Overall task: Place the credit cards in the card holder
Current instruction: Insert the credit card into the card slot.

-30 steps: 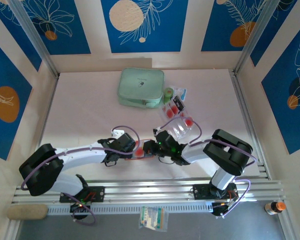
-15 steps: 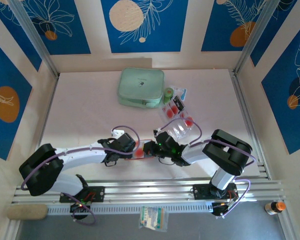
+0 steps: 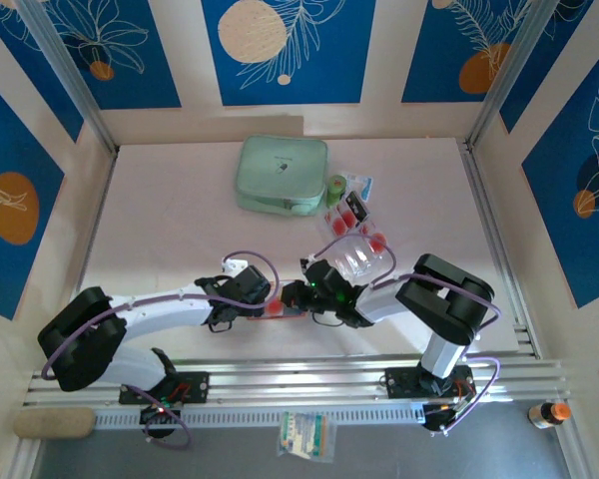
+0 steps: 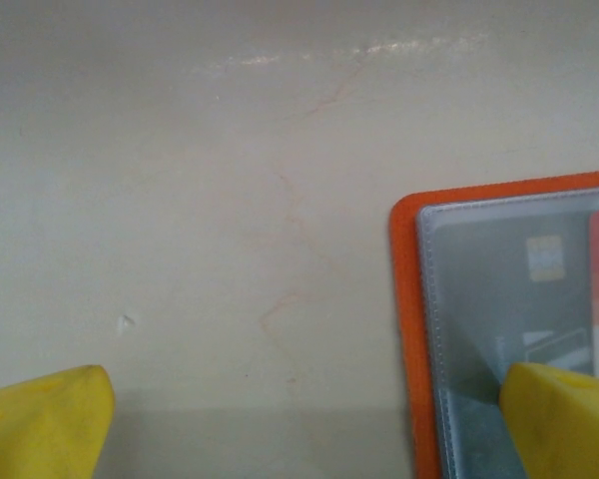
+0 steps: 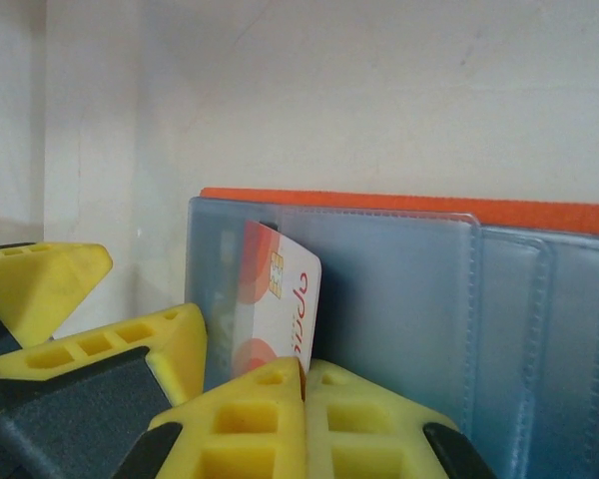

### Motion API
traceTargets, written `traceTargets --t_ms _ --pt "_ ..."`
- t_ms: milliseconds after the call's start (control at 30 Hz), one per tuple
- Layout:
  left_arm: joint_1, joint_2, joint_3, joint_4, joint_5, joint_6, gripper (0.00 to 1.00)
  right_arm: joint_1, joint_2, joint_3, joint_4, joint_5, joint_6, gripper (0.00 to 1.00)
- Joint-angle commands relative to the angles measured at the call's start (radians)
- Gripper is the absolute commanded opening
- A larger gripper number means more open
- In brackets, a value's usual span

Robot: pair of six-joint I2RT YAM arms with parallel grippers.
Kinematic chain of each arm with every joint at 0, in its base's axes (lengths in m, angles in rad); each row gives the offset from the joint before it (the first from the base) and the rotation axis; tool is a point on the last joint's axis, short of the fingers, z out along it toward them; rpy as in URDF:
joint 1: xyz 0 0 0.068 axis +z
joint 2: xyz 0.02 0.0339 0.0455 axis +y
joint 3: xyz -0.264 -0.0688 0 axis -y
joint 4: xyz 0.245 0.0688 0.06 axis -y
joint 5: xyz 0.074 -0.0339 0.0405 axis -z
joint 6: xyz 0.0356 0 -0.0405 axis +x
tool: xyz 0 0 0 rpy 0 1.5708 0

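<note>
One card (image 5: 278, 289) sits pinched in the right claw (image 5: 304, 394), jaws squeezed together on its lower end. Its top corner is already tucked behind the clear lip of a pocket in the card holder (image 5: 409, 299). The card holder lies open and flat on the bench (image 3: 160, 230), close in front of the arm bases.

We judge the step in hand to be sliding the card home. We want to push along the pocket's line, low and straight, so the card neither buckles nor snags the stitched edge. We should let go only once most of it is under the plastic.

The left claw (image 4: 299, 429) stands wide apart with nothing between its jaws. One finger lies over the card holder's corner and seems to pin it, which we need, or the card holder would skate away. Both claws are very close together, so a bump is the main risk.

Farther out, more cards (image 3: 347, 212) wait by a clear tray (image 3: 364, 254), with a small green roll (image 3: 336, 185) just beyond. A mint zip case (image 3: 282, 175) sits at the far side, well apart from the work.
</note>
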Motion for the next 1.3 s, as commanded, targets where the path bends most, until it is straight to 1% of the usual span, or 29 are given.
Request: traceTargets --t_ms 0,33,67,200,233,300,400,467,500,567,633,733,833,967,1167,1267 --pt "0.008 -0.021 0.002 -0.034 -0.003 -0.007 1.0 -0.002 0.037 0.024 -0.145 -0.055 -0.015 0.0" --pt "0.007 -0.028 0.009 -0.041 -0.009 -0.005 1.0 -0.007 0.034 0.035 -0.166 -0.069 -0.025 0.0" --pt "0.008 -0.037 0.016 -0.05 -0.016 -0.005 1.0 -0.012 0.03 0.045 -0.189 -0.08 -0.038 0.05" --pt "0.019 -0.082 0.049 -0.106 -0.051 -0.009 1.0 -0.038 -0.041 0.096 -0.341 -0.114 -0.114 0.32" --pt "0.027 -0.094 0.052 -0.12 -0.055 -0.015 1.0 -0.044 -0.067 0.111 -0.389 -0.117 -0.136 0.37" --pt "0.049 -0.114 0.048 -0.13 -0.049 -0.024 1.0 -0.052 -0.108 0.149 -0.494 -0.109 -0.186 0.44" --pt "0.083 -0.136 0.031 -0.131 -0.028 -0.03 1.0 -0.058 -0.148 0.211 -0.64 -0.087 -0.256 0.46" --pt "0.098 -0.14 0.022 -0.137 -0.022 -0.032 1.0 -0.06 -0.157 0.254 -0.722 -0.074 -0.295 0.45" --pt "0.105 -0.14 0.016 -0.14 -0.019 -0.037 1.0 -0.062 -0.154 0.278 -0.76 -0.069 -0.313 0.43" --pt "0.119 -0.138 0.004 -0.142 -0.01 -0.048 1.0 -0.06 -0.136 0.323 -0.813 -0.067 -0.343 0.37" --pt "0.129 -0.133 -0.011 -0.14 0.001 -0.066 1.0 -0.057 -0.104 0.372 -0.861 -0.072 -0.37 0.29" --pt "0.139 -0.119 -0.029 -0.137 0.014 -0.087 1.0 -0.046 -0.046 0.433 -0.909 -0.077 -0.399 0.21" --pt "0.145 -0.097 -0.036 -0.137 0.024 -0.099 1.0 -0.031 0.008 0.48 -0.933 -0.077 -0.422 0.15" --pt "0.148 -0.055 -0.033 -0.127 0.039 -0.096 1.0 -0.018 0.062 0.515 -0.944 -0.073 -0.435 0.1" --pt "0.149 0.0 -0.024 -0.101 0.056 -0.076 1.0 -0.008 0.121 0.551 -0.945 -0.083 -0.441 0.09" --pt "0.149 0.018 -0.024 -0.084 0.065 -0.067 1.0 0.002 0.152 0.58 -0.955 -0.089 -0.445 0.07"
